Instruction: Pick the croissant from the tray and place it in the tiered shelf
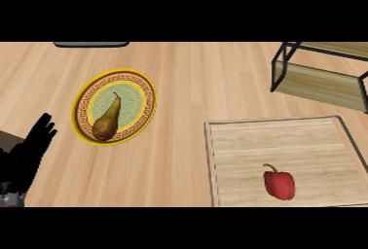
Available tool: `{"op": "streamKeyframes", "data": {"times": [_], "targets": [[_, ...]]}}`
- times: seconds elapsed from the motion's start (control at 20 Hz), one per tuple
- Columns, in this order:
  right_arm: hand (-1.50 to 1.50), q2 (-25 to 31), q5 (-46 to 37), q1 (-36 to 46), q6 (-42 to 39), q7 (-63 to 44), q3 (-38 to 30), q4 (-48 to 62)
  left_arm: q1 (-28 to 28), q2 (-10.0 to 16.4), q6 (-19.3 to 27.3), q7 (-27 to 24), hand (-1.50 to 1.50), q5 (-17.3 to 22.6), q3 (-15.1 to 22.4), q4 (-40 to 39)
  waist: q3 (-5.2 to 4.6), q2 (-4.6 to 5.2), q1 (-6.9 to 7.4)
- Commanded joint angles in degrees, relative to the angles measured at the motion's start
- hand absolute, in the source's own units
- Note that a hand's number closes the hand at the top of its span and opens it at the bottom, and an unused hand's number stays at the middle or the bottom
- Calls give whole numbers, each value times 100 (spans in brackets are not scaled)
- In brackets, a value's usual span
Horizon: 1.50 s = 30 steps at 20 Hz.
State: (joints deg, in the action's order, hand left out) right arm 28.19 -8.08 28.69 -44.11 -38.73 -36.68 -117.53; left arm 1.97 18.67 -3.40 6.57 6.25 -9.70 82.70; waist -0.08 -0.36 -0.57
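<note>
Head view: my left hand (32,148) rests at the left edge, fingers straight, holding nothing. No croissant shows; the tray (287,138) holds a red pepper (280,186), well right of that hand, stem pointing away. My right hand is unseen.

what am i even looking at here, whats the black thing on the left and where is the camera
There is only one picture, taken from the robot's head, looking steeply down at a wooden kitchen counter. The black shape at the lower left edge is the robot's left hand, open with its fingers up, resting and holding nothing. The right hand does not show. On the counter lies a yellow-rimmed plate with a pear on it. At the lower right is a wooden tray carrying a red pepper; I see no croissant. At the upper right stands a tiered shelf with a black frame. A dark object pokes in at the top edge; I cannot tell what it is.
</note>
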Motion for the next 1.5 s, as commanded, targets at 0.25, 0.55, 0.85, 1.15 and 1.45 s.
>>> {"op": "streamKeyframes", "data": {"times": [0.25,0.55,0.85,1.15,1.45], "targets": [[150,1395,-89,940,310,-510,-7,622,46,-246,-14,-41,0,-147,167,128,5,36,112],[150,2153,-459,1520,458,-332,530,1622,-190,9,-225,72,0,-62,-53,-23,3,44,140],[150,2301,-1223,1572,1035,638,1026,2570,-147,-346,63,81,0,-323,132,-16,7,55,150],[150,2521,-2042,1745,1788,1551,1509,3755,-102,-162,-261,-305,0,-248,-49,-268,6,69,171],[150,2471,-2413,2376,2278,2063,1923,5050,-157,-124,-255,-3,0,-217,-114,5,6,67,196]]}}
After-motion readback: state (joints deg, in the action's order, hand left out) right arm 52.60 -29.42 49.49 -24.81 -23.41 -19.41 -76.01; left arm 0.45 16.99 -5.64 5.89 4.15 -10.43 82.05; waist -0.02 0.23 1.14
